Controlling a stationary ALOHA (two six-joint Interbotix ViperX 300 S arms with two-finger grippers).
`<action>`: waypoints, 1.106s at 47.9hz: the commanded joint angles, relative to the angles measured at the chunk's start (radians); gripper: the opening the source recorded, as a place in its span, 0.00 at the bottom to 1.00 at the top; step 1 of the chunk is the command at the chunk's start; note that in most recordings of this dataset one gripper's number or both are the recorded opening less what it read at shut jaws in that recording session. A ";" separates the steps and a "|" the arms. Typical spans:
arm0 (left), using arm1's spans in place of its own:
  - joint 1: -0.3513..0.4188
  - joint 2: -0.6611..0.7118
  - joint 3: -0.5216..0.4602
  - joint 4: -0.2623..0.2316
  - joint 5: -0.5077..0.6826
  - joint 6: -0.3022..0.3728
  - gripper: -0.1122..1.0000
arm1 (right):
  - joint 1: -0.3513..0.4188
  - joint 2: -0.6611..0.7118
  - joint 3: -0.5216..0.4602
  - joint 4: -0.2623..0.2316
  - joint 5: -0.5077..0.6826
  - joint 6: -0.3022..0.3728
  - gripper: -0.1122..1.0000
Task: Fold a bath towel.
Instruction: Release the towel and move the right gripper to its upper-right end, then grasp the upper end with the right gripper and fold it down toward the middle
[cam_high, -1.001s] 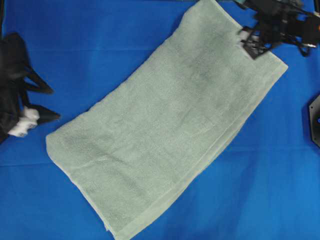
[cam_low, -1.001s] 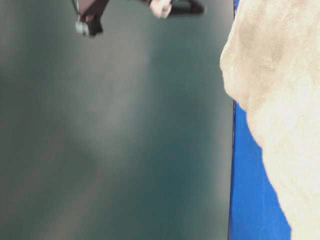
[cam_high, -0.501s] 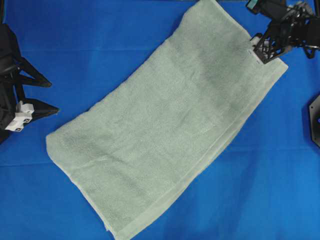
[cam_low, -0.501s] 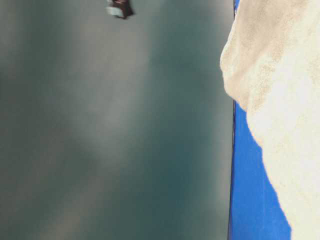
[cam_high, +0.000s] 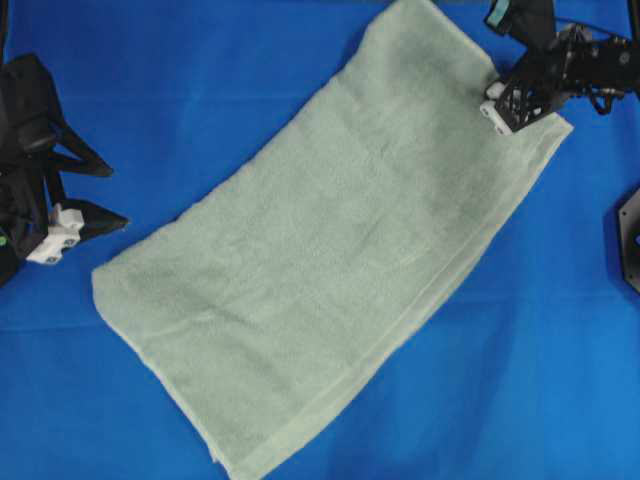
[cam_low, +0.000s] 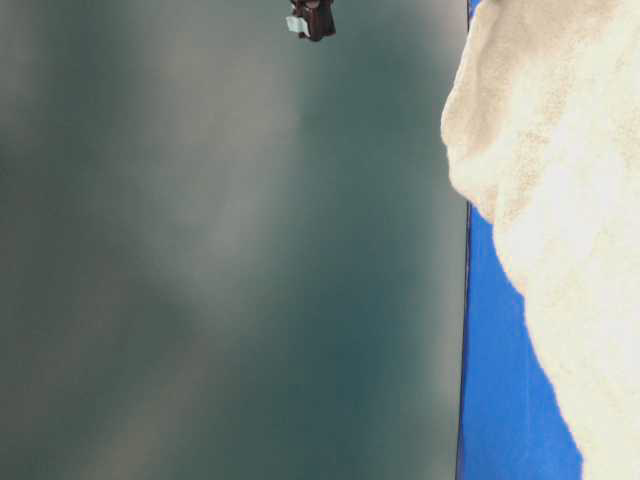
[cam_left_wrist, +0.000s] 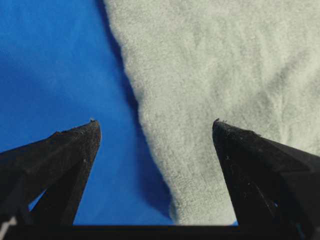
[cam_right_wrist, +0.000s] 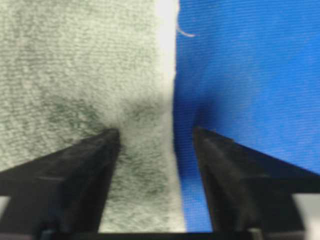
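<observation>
The bath towel (cam_high: 340, 250) lies flat and diagonal on the blue cloth, from lower left to upper right; it is pale sage-green terry. My left gripper (cam_high: 115, 197) hovers open just left of the towel's lower-left end. In the left wrist view its fingers (cam_left_wrist: 85, 145) stand wide, with the towel's corner (cam_left_wrist: 210, 190) between them. My right gripper (cam_high: 500, 112) is down at the towel's upper-right edge. In the right wrist view the right gripper (cam_right_wrist: 155, 131) is open, straddling the towel's hemmed edge (cam_right_wrist: 150, 165), one finger (cam_right_wrist: 90, 165) on terry, the other over blue cloth.
Blue cloth (cam_high: 200, 80) covers the whole table. A black fixture (cam_high: 630, 240) sits at the right edge. The table-level view shows the towel (cam_low: 560, 200) as a pale mass at the right and a small dark gripper part (cam_low: 312, 18) at the top.
The right gripper has come down onto the towel's upper-right edge, and its jaws have narrowed. The left gripper has barely moved.
</observation>
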 joint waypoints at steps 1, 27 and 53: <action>0.002 0.006 -0.015 0.002 -0.009 0.000 0.88 | -0.011 0.029 0.014 0.002 0.008 0.002 0.60; 0.000 -0.020 -0.017 0.000 -0.011 0.003 0.88 | 0.080 -0.285 -0.008 0.101 0.190 0.006 0.24; 0.000 -0.034 -0.015 0.000 -0.064 0.051 0.88 | 0.726 -0.063 -0.354 0.218 0.255 0.186 0.24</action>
